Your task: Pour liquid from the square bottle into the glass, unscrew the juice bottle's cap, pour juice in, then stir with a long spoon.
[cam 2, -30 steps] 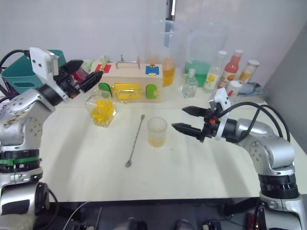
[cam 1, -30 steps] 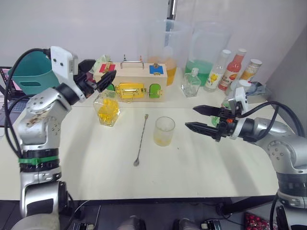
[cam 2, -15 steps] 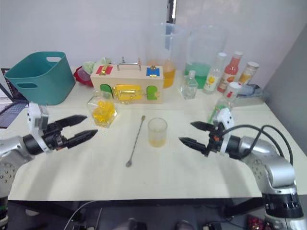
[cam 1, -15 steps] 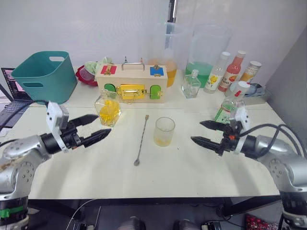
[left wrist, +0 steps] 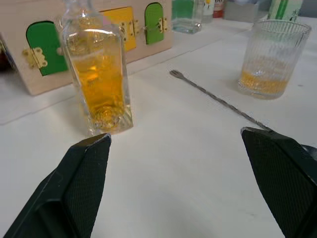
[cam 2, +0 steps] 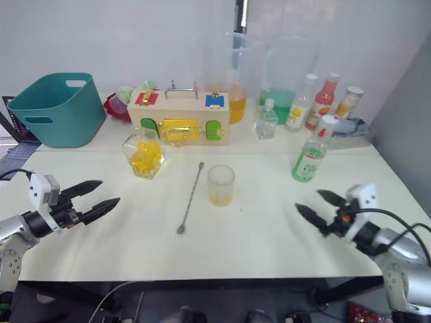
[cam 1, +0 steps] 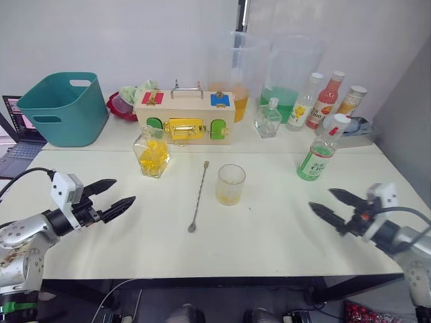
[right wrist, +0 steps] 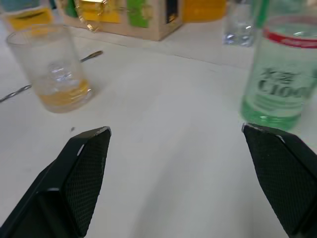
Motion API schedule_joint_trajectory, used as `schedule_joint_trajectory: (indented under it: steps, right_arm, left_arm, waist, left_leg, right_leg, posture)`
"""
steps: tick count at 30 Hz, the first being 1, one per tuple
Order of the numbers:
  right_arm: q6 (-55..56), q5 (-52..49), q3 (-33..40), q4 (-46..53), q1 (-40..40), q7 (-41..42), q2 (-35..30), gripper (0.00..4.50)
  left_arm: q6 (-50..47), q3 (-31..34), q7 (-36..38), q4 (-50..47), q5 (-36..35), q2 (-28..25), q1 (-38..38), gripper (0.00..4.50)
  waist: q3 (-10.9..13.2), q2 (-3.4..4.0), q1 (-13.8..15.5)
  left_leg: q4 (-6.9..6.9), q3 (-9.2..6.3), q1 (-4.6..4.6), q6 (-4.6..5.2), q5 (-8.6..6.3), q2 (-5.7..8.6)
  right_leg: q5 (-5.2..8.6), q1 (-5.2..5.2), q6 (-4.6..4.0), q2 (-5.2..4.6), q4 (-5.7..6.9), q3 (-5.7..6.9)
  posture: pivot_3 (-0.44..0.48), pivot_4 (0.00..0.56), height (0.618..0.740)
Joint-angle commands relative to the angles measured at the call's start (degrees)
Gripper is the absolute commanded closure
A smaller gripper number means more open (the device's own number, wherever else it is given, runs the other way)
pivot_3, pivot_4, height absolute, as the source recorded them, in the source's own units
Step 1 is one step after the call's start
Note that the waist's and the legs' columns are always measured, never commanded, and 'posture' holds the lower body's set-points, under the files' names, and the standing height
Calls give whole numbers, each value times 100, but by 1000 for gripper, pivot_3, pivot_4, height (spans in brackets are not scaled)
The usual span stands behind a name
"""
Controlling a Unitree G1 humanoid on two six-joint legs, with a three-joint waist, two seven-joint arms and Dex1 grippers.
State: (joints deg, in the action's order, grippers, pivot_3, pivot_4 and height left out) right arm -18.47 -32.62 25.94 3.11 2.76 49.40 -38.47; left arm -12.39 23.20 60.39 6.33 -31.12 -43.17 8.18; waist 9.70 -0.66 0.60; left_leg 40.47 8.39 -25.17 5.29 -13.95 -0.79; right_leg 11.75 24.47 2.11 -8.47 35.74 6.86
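Left eye view: a cream worktop (cam 1: 269,235) runs to a white wall. The glass (cam 1: 230,184) stands at centre, the long spoon (cam 1: 198,196) just left, the square bottle (cam 1: 151,153) upper left, the juice bottle (cam 1: 318,156) right.

Left wrist view: left gripper (left wrist: 188,186) fingers spread, empty.

Right wrist view: right gripper (right wrist: 190,181) fingers likewise apart.

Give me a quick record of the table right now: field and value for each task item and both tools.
square bottle: upright on the table, yellow liquid inside
glass: upright, a little yellow liquid at the bottom
juice bottle: upright, to the right of the glass
juice bottle's cap: on the bottle
long spoon: flat on the table, left of the glass
left tool: open, empty
right tool: open, empty
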Motion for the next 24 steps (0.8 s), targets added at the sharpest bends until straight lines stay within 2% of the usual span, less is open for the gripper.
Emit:
schedule_joint_trajectory:
  steps: [1, 8, 15, 21, 24]
  right_arm:
    - [373, -27, 412, -88, -158, -48, 41, 0]
    - [486, -189, 795, 220, -955, -286, 413, 0]
    - [368, -319, 753, 791, -1227, -513, 640, 0]
    - [250, -288, 584, 1079, -941, -773, 542, 0]
    - [266, -69, 504, 670, -91, -1094, 290, 0]
  left_arm:
    - [123, 79, 226, 3, -132, -69, 109, 60]
    - [-151, -53, 710, -96, -439, -60, 390, 60]
    - [-708, -226, 772, -495, -839, 4, 625, 60]
    - [-867, -259, 755, -771, -962, 62, 579, 60]
    - [-1067, -264, 664, -1162, -1219, 165, 469, 60]
  waist:
    - [0, 0, -6]
    - [-2, 2, 14]
    - [-4, 7, -3]
    - [-5, 7, -4]
    - [-4, 9, -20]
  left_leg:
    - [-6, -1, 3, -4, 2, 0]
    - [-26, -5, 8, -7, 5, 0]
    - [-52, -2, 43, -15, 9, -1]
    - [-58, 0, 48, -16, 11, 0]
    - [-59, 0, 50, -18, 12, -1]
  right_leg:
    - [0, 0, -1, 0, 0, -1]
    - [5, -4, -6, -3, -1, -3]
    - [10, -16, -10, -3, -1, -21]
    - [12, -18, -9, -1, -1, -31]
    - [12, -16, -9, -1, 0, -34]
  posture:
    - [0, 150, 733]
    - [0, 150, 733]
    - [0, 150, 733]
    - [0, 150, 733]
    - [0, 150, 733]
